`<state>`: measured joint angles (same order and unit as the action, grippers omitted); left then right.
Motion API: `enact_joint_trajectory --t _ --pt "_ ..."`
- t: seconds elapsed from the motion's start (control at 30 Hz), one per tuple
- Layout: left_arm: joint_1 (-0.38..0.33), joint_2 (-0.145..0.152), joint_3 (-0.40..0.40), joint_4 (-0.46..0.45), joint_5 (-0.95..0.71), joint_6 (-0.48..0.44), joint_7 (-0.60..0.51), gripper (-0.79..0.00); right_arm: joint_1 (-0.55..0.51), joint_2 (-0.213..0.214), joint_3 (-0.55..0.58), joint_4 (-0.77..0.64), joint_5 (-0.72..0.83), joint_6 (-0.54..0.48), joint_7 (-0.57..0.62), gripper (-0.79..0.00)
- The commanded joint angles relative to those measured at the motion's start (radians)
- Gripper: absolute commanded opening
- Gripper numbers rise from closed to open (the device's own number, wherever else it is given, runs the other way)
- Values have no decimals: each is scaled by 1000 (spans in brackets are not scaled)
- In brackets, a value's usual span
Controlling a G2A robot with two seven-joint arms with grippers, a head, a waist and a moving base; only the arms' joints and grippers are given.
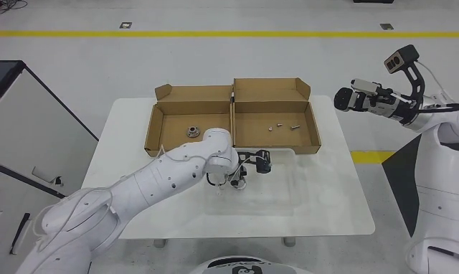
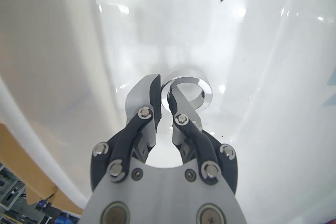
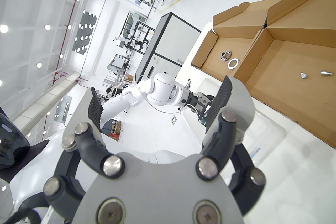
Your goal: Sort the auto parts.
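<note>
Standing in a bright hall, the white table (image 1: 315,195) bears a shiny metal ring (image 2: 202,94); the nearly closed left gripper (image 2: 164,90) pinches its wall.

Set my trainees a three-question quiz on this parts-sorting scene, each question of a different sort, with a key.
1. True or false: the right gripper is shut on a part.
2. Which does the left gripper pinch? A) a rubber hose B) a metal ring C) a spark plug
3. Count: how many small fasteners lie in the right cardboard box?

Key
1. False: its jaws stand open and empty.
2. B: one finger is inside the ring, the other outside.
3. Three.
</note>
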<state>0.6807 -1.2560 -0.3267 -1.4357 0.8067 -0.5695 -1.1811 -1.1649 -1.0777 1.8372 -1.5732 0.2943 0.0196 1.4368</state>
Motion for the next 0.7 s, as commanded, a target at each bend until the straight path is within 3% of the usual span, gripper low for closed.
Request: enact_joint_trajectory --t 0.0,0.33,0.67 --pt "4 13 -25 -40 -9 7 -11 -785 0 0 0 0 0 0 0 0" --pt "60 101 -164 -335 -32 63 -133 -785 0 0 0 0 0 0 0 0" --pt "60 105 -164 -350 -21 72 -142 -785 0 0 0 0 0 0 0 0"
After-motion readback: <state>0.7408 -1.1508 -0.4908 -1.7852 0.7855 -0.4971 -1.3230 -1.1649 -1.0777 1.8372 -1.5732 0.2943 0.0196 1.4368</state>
